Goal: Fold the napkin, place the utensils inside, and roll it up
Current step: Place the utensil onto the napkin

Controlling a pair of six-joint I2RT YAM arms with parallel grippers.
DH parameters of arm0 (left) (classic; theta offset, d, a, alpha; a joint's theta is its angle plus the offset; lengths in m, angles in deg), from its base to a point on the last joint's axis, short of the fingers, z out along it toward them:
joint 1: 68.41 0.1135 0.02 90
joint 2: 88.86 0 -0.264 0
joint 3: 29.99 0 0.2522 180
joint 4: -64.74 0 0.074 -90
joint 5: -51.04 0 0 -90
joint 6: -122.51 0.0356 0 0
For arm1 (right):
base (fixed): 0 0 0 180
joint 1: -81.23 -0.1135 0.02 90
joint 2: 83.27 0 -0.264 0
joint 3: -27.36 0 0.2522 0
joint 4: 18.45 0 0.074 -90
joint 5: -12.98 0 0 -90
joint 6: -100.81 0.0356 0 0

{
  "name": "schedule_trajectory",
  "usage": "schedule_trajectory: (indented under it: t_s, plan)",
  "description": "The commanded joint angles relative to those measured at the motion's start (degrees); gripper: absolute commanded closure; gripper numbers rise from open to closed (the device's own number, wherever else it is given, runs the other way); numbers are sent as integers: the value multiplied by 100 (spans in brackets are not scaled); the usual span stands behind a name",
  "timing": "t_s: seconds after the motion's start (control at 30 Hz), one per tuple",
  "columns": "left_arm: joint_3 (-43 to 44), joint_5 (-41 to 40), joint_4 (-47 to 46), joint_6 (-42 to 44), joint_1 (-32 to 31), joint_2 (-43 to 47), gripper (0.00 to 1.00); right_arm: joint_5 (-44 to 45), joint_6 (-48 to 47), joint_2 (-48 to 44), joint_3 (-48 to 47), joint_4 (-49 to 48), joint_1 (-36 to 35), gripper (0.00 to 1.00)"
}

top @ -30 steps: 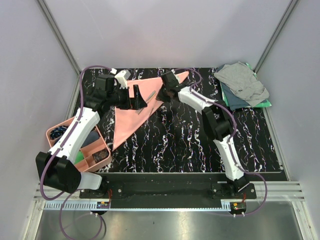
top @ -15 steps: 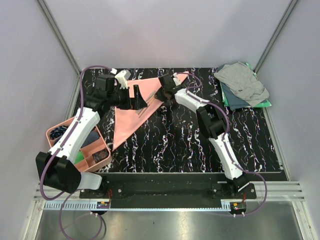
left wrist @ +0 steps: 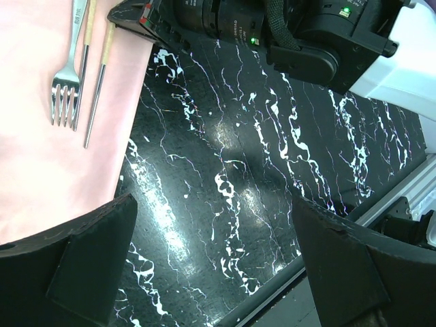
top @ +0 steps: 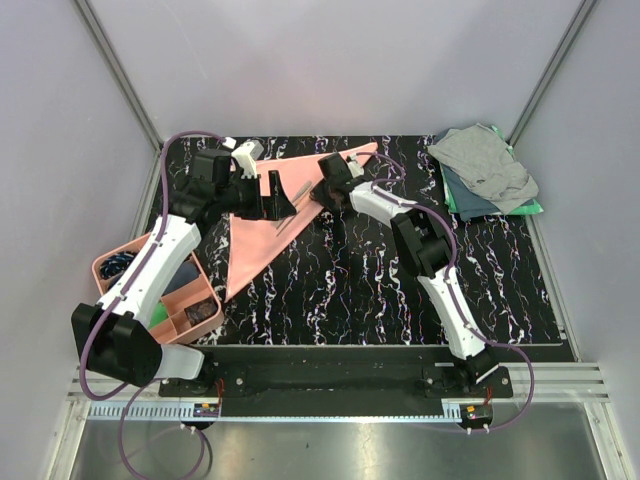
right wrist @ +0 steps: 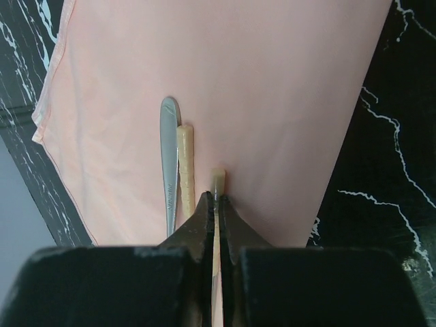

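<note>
Right pincer (right wrist: pixel 216 199) grips a stick (right wrist: pixel 217 178) over the napkin (right wrist: pixel 272 88) — table (right wrist: pixel 388 136) flanking both edges.

napkin (left wrist: pixel 41 170) pink, 9–11 o'clock, lying on black white-veined surface (left wrist: pixel 238 170) | fork (left wrist: pixel 68 88) on napkin at 11 o'clock, tines toward 6 | stick (left wrist: pixel 97 88) just beside fork on its 3 o'clock side, roughly parallel | left hand (left wrist: pixel 212 225) fingers (left wrist: pixel 82 266) at 7 and 5 o'clock, spread wide | right arm (left wrist: pixel 300 34) black-and-white, 12–2 o'clock

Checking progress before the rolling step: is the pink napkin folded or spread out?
Folded: the napkin lies as a flat triangle, fork resting on it, not yet rolled.
</note>
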State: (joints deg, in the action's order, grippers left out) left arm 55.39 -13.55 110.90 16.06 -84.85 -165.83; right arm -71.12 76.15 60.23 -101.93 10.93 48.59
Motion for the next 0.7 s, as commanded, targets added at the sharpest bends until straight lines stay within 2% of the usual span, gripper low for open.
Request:
schedule_trajectory:
  t_s: [0.0, 0.13, 0.17, 0.2, 0.3, 0.53, 0.67]
  plan:
    - [28, 105, -270, -8, -25, 226, 1, 325, -30, -200, 92, -94, -58, 100]
    - [28, 105, -278, -8, -25, 217, 1, 255, -109, -147, 4, -103, -58, 100]
    - [28, 105, -261, -8, -34, 217, 1, 229, -135, -138, -22, -103, -58, 95]
    - [28, 87, -270, 1, -34, 217, 1, 211, -170, -147, -40, -103, -58, 80]
    - [28, 70, -261, 10, -34, 209, 1, 176, -416, -278, -49, -129, -58, 64]
    - [37, 26, -235, 19, -25, 130, 1, 369, -1734, -1280, 555, -225, 125, 52]
    - [37, 8, -226, 19, -34, 68, 1, -60, -1955, -1790, 1242, -795, 660, 53]
